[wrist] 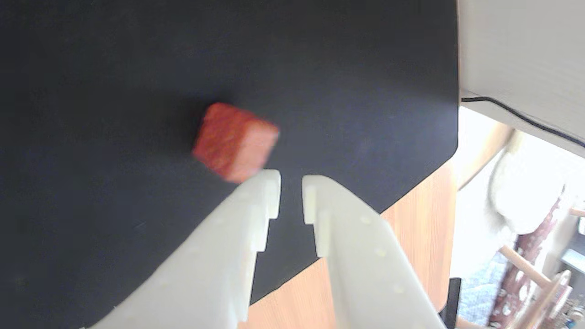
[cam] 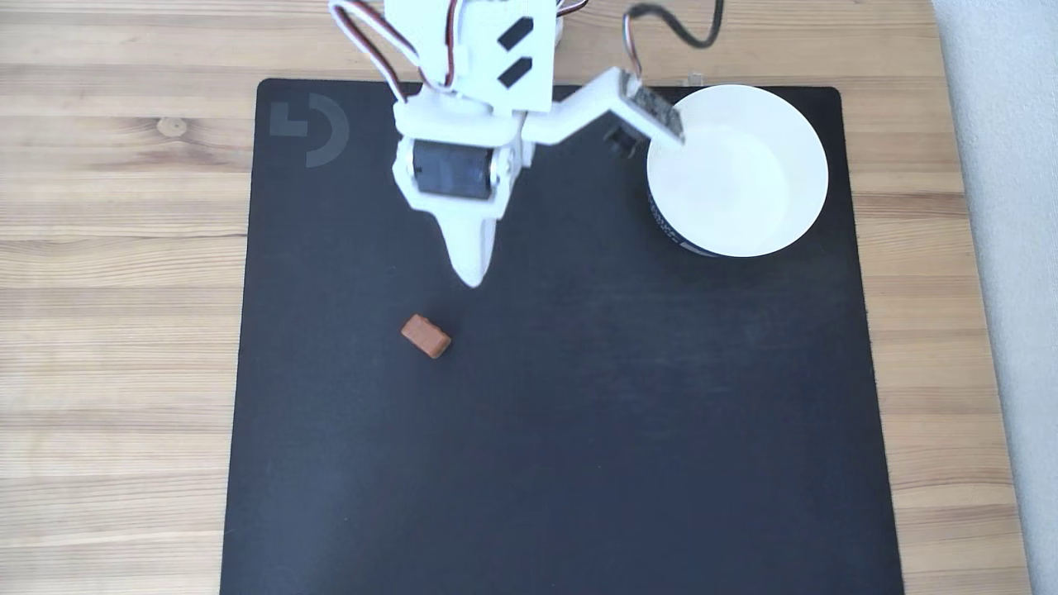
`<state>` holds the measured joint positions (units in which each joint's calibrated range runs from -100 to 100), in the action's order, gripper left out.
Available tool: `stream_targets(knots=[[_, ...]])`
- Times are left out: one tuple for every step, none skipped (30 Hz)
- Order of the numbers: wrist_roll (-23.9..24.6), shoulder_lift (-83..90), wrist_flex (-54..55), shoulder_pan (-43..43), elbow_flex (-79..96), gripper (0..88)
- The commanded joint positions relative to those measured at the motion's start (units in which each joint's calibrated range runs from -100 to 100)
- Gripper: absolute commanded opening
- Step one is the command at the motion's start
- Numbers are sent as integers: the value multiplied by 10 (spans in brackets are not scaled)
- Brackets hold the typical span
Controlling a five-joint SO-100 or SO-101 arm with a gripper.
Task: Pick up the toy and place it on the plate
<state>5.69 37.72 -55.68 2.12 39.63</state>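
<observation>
Black mat (cam: pixel 579 454) on wooden table (cam: pixel 116 248).

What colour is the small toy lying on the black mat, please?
The toy is reddish-brown with a speckled surface, shown best in the wrist view.

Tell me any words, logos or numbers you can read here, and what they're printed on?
No readable words or numbers.
Black mat: a faint grey logo in its upper left corner in the fixed view, a small L-like corner beside a "D"-like half ring; no letters.
Plate: small white marks on the dark outer band, too small to read.
Toy: no marking visible.
</observation>
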Motion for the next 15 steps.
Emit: stream_targets(knots=[[3, -150, -5, 26, -143, 24], [3, -168, -6, 37, -153, 24], [3, -185, -6, 48, -162, 24], [3, -198, -6, 57, -169, 24], [3, -223, -6, 77, -176, 23], [3, -229, -5, 85, -177, 23], [3, -233, -3, 91, -177, 23], [3, -240, -3, 100, -177, 23], [3, -243, -2, 104, -177, 23], [3, -254, 0, 115, -175, 23], [3, -260, 0, 119, -176, 23], [3, -268, 0, 124, -178, 23], [3, -273, 0, 127, -180, 23], [3, -279, 1, 130, -181, 23], [3, -288, 10, 130, -182, 23]])
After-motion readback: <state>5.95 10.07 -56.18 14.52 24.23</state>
